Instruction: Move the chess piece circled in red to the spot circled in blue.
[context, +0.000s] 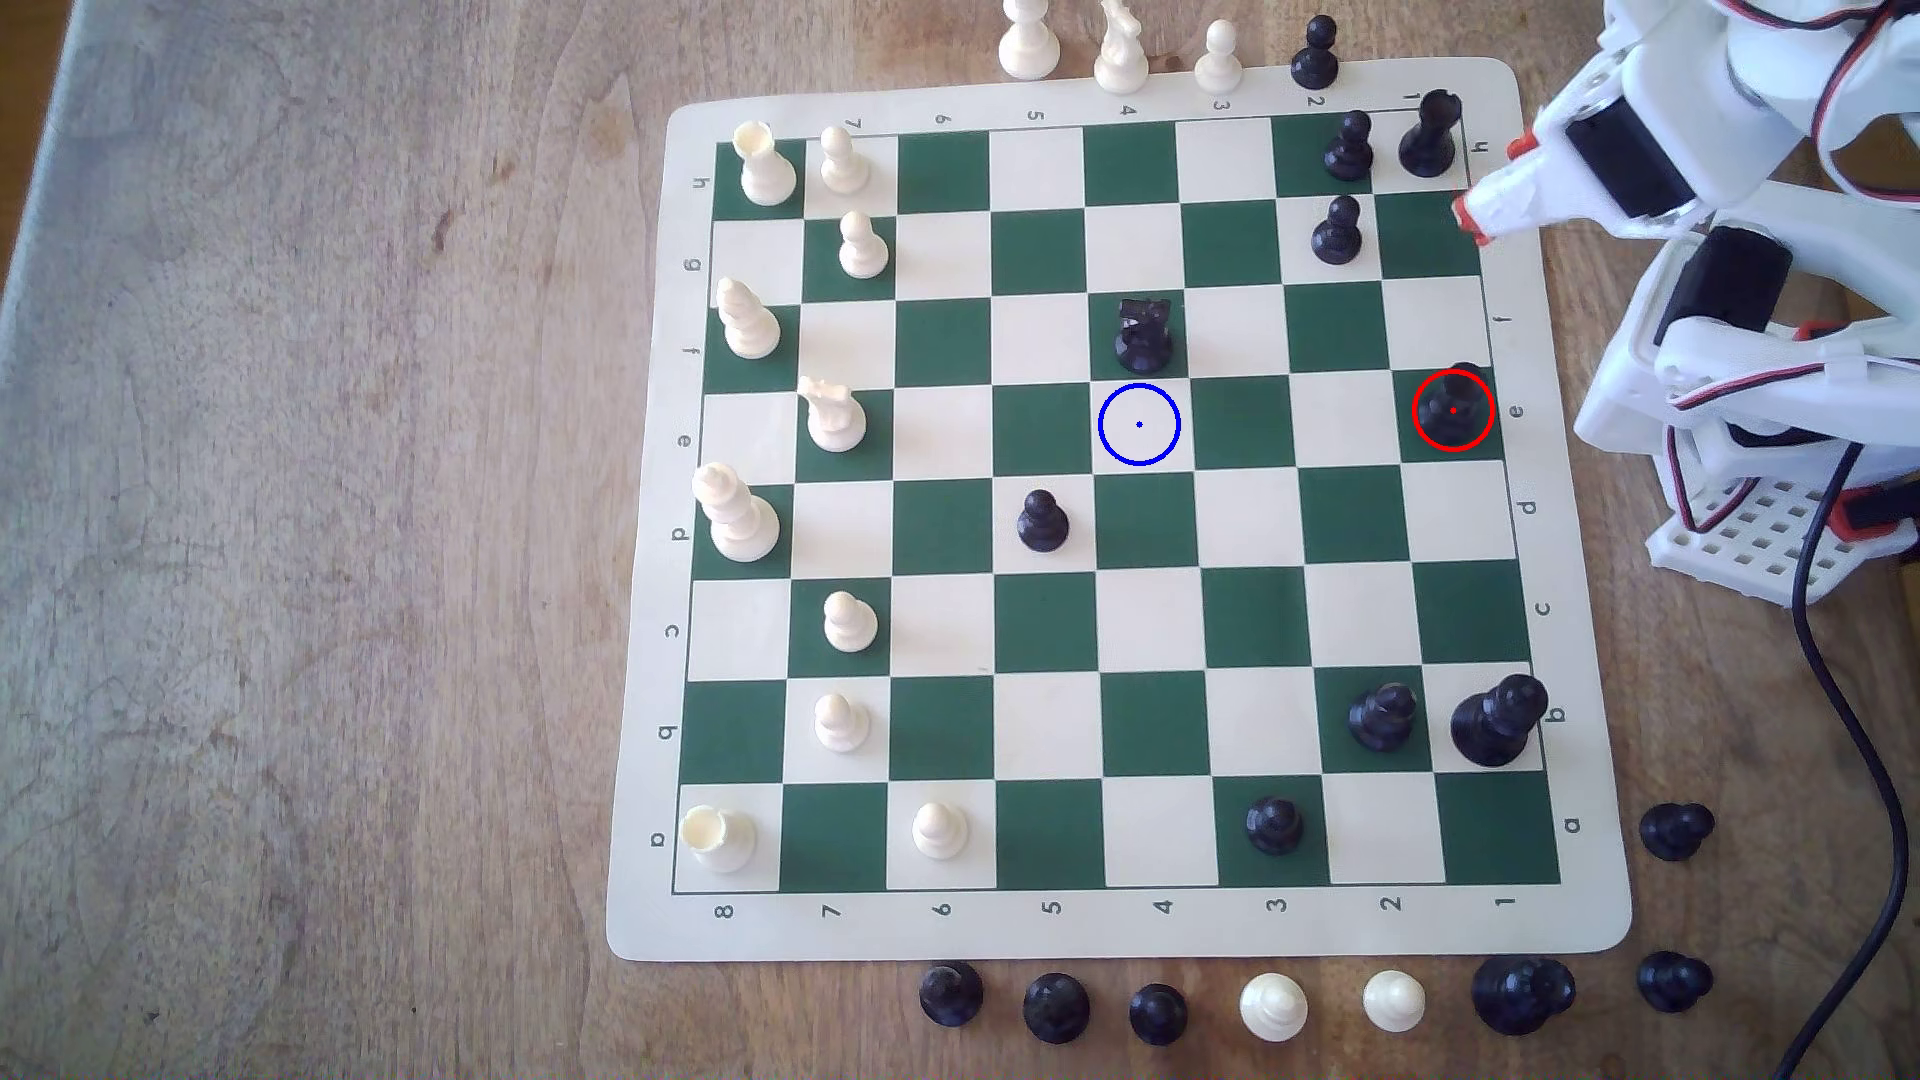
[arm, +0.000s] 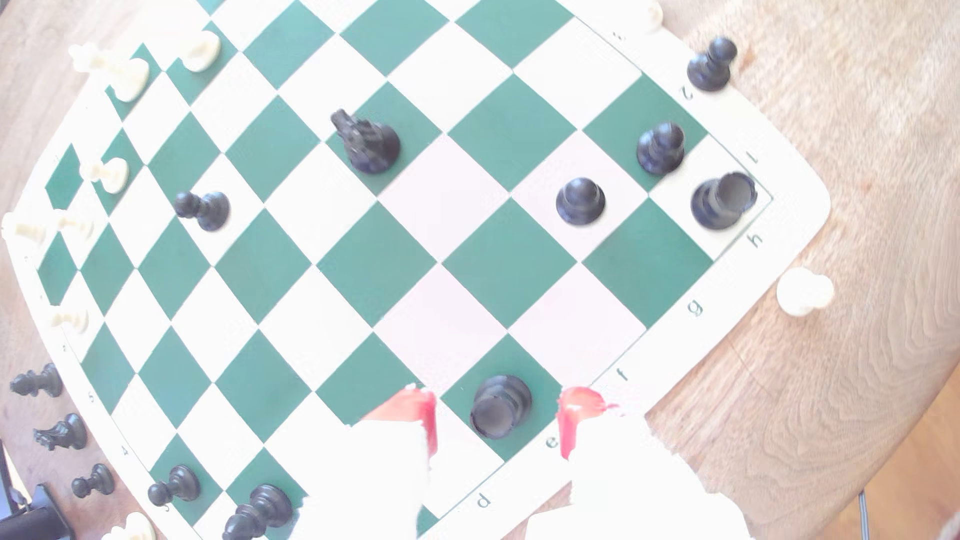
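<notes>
The chess piece (context: 1452, 410), a black piece with a round base and a flat-topped column, stands ringed in red on a green square at the board's edge on the exterior view's right. The spot (context: 1139, 424) is a cream square with a blue ring and dot, three squares toward the exterior view's left in the same row. My gripper (context: 1496, 182) hangs open over the board's far right corner, apart from the piece. In the wrist view the chess piece (arm: 500, 405) appears between the red-tipped fingers (arm: 415, 410) of the gripper (arm: 497, 413), below them and untouched.
A black piece with a notched top (context: 1143, 334) stands on the square just behind the spot. A black pawn (context: 1042, 519) sits diagonally in front of it. Two black pawns (context: 1336, 231) and a black rook (context: 1430, 133) stand near the gripper. The arm's base (context: 1756, 415) and cable lie beside the board.
</notes>
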